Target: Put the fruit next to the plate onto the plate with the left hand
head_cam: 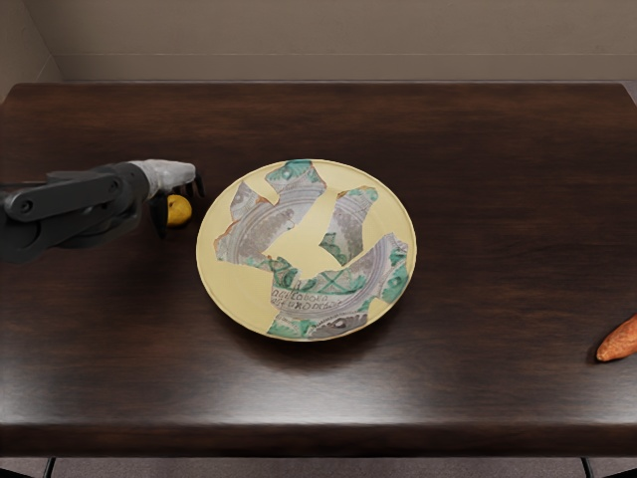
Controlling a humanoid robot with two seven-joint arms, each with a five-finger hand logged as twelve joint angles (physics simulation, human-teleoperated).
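Fingers (189, 185) of the left hand (164, 179) are loosely spread and point down at the counter (478, 149), holding nothing. The small yellow fruit (178, 210) sits on the counter just under them, with the thumb on its left side and the other fingers behind it. The fruit lies just beside the left rim of the plate (229, 279), not on it. The left arm reaches in from the counter's left edge. The plate is round and yellow, with green and grey patterned patches, and stands near the middle of the dark wooden counter. An orange, tapered vegetable (617, 341) lies at the counter's right edge, well apart from the plate.
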